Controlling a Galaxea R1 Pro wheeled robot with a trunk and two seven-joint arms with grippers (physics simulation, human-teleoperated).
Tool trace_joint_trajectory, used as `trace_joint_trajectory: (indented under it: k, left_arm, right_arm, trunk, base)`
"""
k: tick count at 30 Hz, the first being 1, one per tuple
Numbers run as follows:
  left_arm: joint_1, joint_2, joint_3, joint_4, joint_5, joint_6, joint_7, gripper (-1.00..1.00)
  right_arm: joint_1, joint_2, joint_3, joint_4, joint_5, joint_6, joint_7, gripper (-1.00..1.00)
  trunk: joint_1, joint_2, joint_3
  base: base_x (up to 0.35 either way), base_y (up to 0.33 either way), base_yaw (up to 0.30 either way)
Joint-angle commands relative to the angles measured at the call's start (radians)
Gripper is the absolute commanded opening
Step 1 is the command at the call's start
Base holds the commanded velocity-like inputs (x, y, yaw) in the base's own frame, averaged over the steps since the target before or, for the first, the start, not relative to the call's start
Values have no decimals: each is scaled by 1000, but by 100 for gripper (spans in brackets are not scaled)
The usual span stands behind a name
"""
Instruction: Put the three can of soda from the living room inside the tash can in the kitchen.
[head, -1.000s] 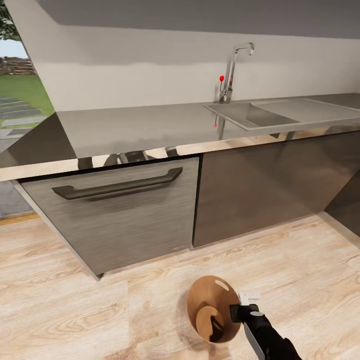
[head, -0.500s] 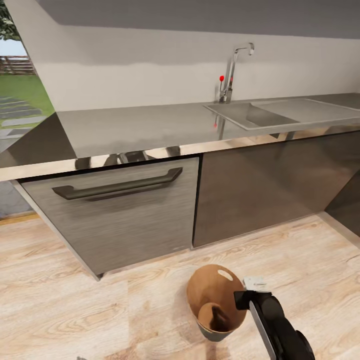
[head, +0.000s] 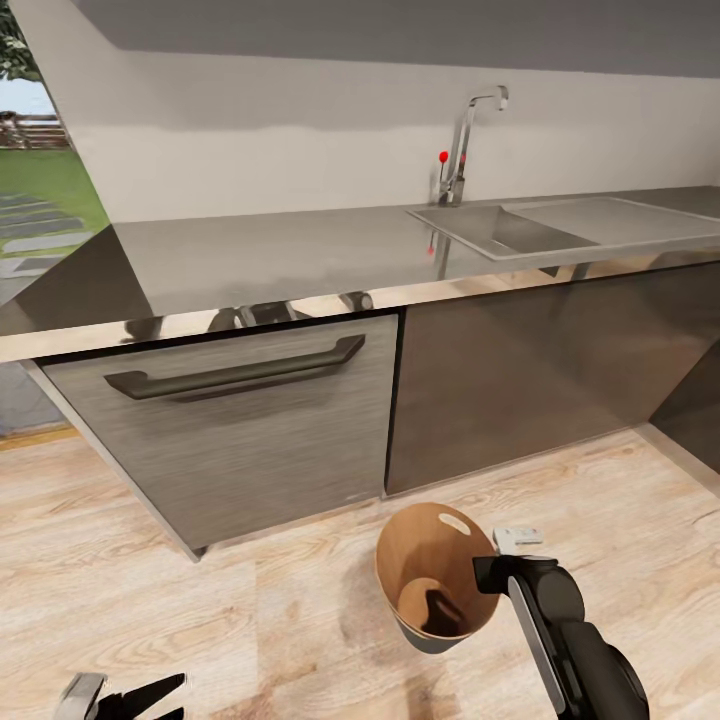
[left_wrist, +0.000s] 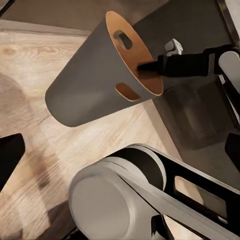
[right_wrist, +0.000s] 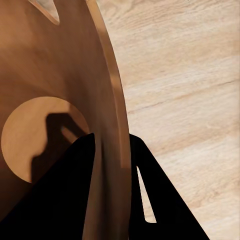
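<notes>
A: The right pincer is pinching the rim of the tash can, one finger inside the wall and one outside; the right wrist view shows it plainly. The bin hangs tilted above the wood floor, at about five o'clock in the head view, in front of the grey cabinets under the bench.

B: Any soda cans?

A: None that I can see, and the coppery bottom looks bare. The risk is the grip. A thin rim held at one point can pivot or slip, so the bin could swing, drop and roll.

B: And the left pincer?

A: At seven o'clock, low down, fingers spread and holding nothing. If the bin swings that way, they could collide.
</notes>
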Motion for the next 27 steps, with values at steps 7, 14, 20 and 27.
trace_joint_trajectory:
  k: [7, 14, 20, 27]
  left_arm:
    - [1, 2, 15, 2, 0, 0, 0, 100]
    - [1, 2, 16, 2, 0, 0, 0, 100]
    - [0, 2, 17, 2, 0, 0, 0, 100]
    - [0, 2, 17, 2, 0, 0, 0, 100]
  right_arm:
    - [0, 0, 0, 0, -11, -2, 3, -100]
    - [0, 0, 0, 0, -11, -2, 3, -100]
    - [0, 0, 0, 0, -11, -2, 3, -100]
    - [0, 0, 0, 0, -11, -3, 3, -100]
  trunk:
    - [0, 0, 1]
    - [0, 0, 10]
    - [0, 0, 19]
    - [0, 0, 31]
  base:
    - [0, 0, 0]
    - [0, 0, 0]
    - [0, 0, 0]
    - [0, 0, 0]
